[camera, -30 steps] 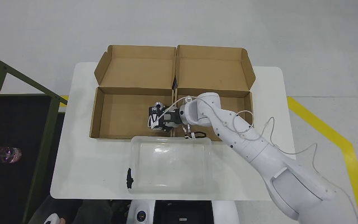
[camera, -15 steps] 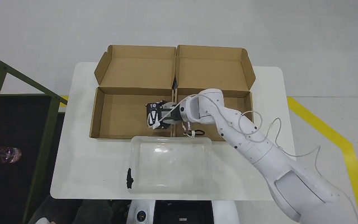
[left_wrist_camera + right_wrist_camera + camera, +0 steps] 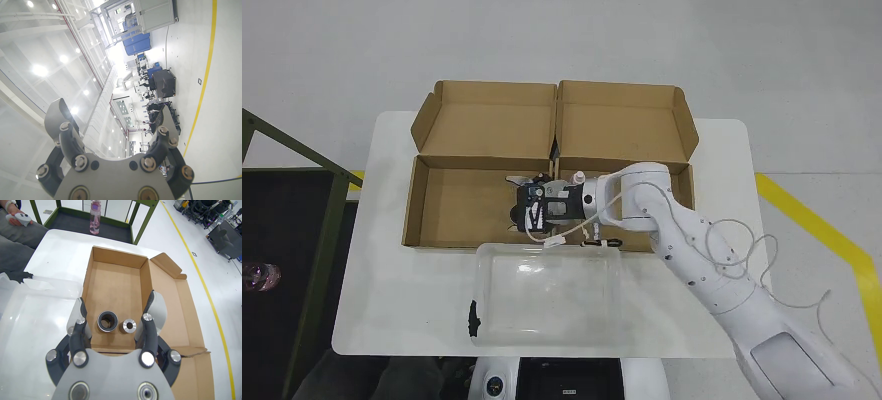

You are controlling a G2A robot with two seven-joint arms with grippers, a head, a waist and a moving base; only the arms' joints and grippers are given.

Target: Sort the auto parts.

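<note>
**Right gripper (image 3: 116, 298) open over two parts in the left box (image 3: 117, 256)**

In the past second the right arm (image 3: 682, 240) has swung its elbow outward while its gripper stayed over the box's near end. The jaws stand apart and empty above a wide ring (image 3: 107, 324) and a smaller bush (image 3: 129, 326), which stand just beside each other. Probably a part was just set down, though the top view hides it. The left gripper (image 3: 113, 113), also spread, points at the ceiling.

Clear bin (image 3: 56, 284), just inside the table edge
</note>
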